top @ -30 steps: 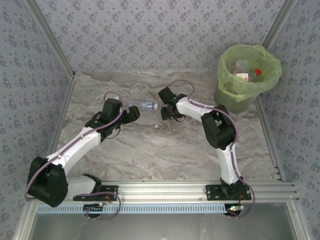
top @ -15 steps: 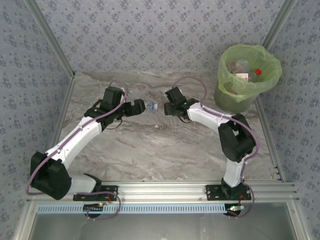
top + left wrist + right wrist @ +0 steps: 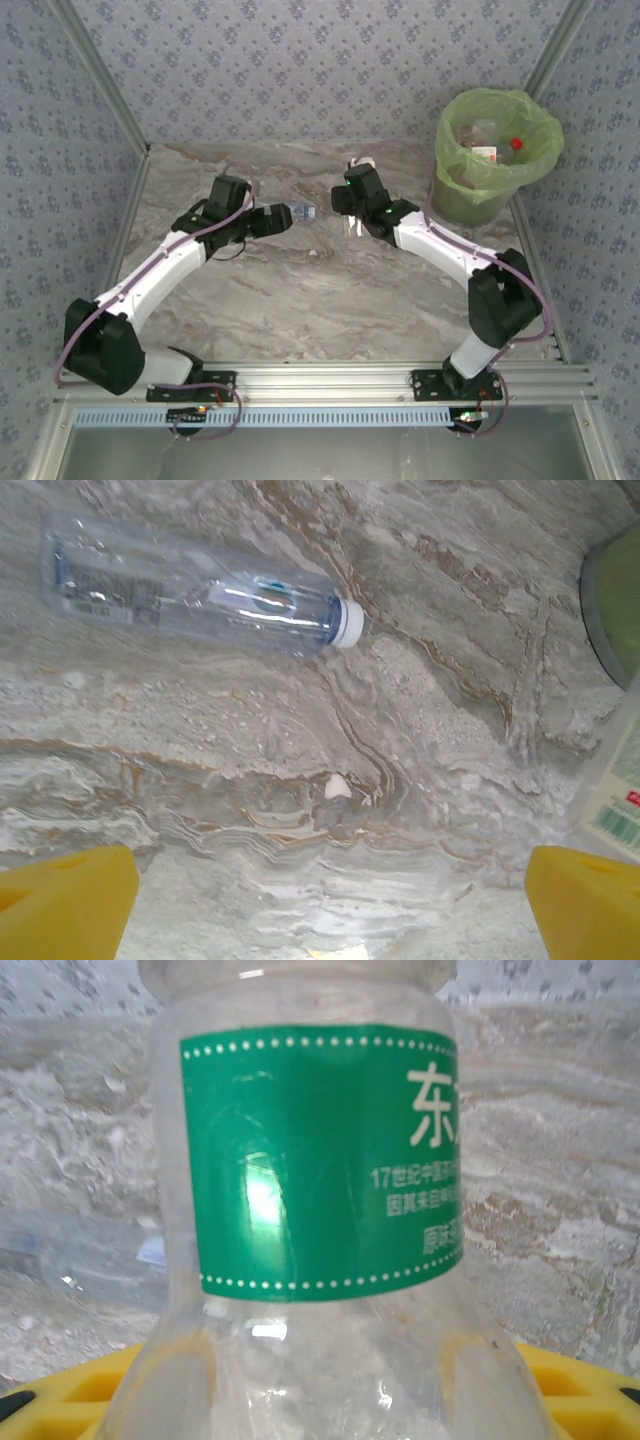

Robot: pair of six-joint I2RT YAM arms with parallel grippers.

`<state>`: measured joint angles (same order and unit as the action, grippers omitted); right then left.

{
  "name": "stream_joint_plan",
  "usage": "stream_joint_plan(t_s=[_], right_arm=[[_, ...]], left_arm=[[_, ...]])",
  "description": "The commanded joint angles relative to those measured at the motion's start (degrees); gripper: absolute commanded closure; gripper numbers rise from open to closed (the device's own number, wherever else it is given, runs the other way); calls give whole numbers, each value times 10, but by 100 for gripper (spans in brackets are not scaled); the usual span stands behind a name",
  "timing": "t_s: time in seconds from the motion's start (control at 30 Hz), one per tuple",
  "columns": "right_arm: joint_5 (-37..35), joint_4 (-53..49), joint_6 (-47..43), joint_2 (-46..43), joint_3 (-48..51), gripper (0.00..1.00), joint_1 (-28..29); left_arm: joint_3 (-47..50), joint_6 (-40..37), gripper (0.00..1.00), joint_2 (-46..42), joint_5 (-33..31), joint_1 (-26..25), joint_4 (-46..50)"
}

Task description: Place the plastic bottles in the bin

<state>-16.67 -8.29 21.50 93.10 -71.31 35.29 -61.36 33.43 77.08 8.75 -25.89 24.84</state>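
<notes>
Out from the near edge, the left gripper [image 3: 284,214] hovers over the marbled table [image 3: 300,300], left of centre. Its yellow fingers [image 3: 60,900] are spread wide apart, and just beyond them a clear bottle [image 3: 200,595] with a blue label lies on its side (white cap toward the right arm). To the right, near the table's middle, the right gripper [image 3: 320,1385] is clamped on a green-labelled bottle [image 3: 310,1160], the clear body seated between its yellow pads. In the far right corner stands the bin [image 3: 470,200], lined in lime green, with several bottles [image 3: 487,150] lying inside.
</notes>
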Motion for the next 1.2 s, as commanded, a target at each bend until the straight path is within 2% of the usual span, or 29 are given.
stream_joint_plan(t_s=[0.0, 0.27, 0.47, 0.57, 0.77, 1.0, 1.17], right_arm=[[-18, 52, -39, -46, 15, 100, 0], [31, 80, -73, -114, 16, 100, -38], [60, 81, -82, -155, 14, 100, -91], [81, 75, -79, -173, 10, 100, -133], [149, 50, -88, -192, -15, 100, -244], [174, -51, -130, -158, -127, 100, -345], [193, -53, -104, -139, -183, 100, -414]], left_arm=[[-24, 17, 1, 13, 18, 0, 21], [-42, -12, 1, 1, -21, 1, 50], [-46, -38, 1, -9, -59, 0, 66], [-50, -39, 1, -11, -58, 1, 71], [-58, -24, 1, -5, -15, 1, 71], [-66, -27, 1, 3, -16, 2, 81], [-70, -28, 1, -3, -13, 6, 85]])
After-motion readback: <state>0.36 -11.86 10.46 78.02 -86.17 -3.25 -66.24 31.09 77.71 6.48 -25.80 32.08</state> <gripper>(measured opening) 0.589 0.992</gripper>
